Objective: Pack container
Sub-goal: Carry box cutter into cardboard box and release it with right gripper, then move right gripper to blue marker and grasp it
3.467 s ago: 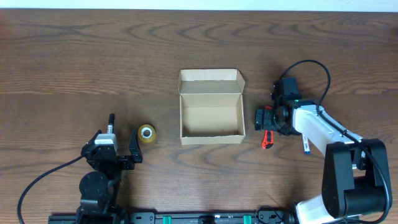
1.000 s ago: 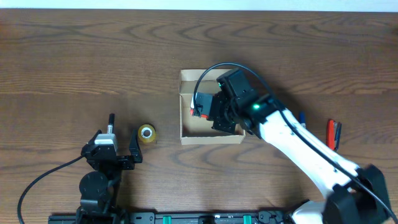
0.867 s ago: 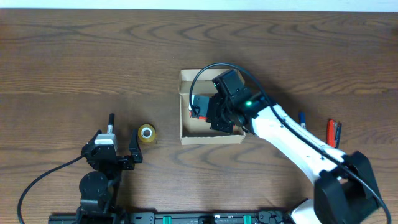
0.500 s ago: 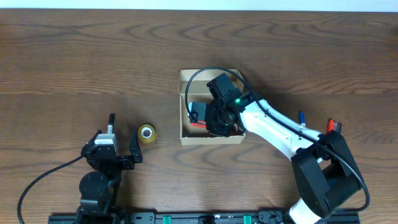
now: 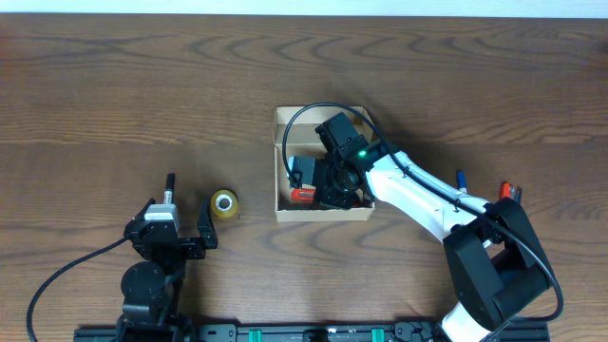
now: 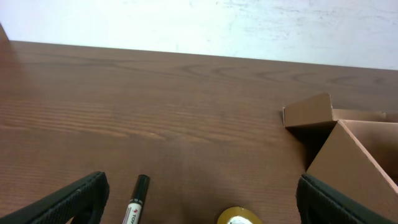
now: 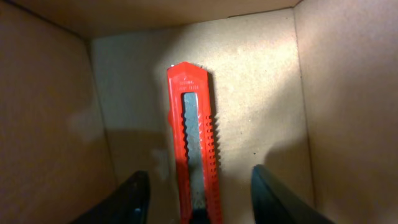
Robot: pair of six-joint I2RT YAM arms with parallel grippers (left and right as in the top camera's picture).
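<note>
The container [image 5: 323,216] is a tan cardboard box at the table's middle, with its flap lid [image 5: 321,116] folded back. My right gripper [image 5: 318,186] reaches down inside it. In the right wrist view the right gripper [image 7: 198,200] stands open, and a red utility knife [image 7: 191,143] lies flat on the box floor [image 7: 261,93] between its fingers [image 7: 134,199], with a gap on each side. The knife's red end [image 5: 302,195] shows in the overhead view. My left gripper [image 5: 174,215] rests open near the front left, away from the container [image 6: 348,155].
A yellow tape roll [image 5: 223,202] and a black-capped marker [image 5: 169,186] lie just ahead of the left gripper; both show in the left wrist view, the roll [image 6: 239,216] and the marker [image 6: 135,200]. A blue pen [image 5: 461,179] and a red one [image 5: 508,190] lie at the right, partly behind the arm.
The right gripper carried the red knife down into the box and then opened; the knife now lies free on the box floor. The left arm has not moved.
</note>
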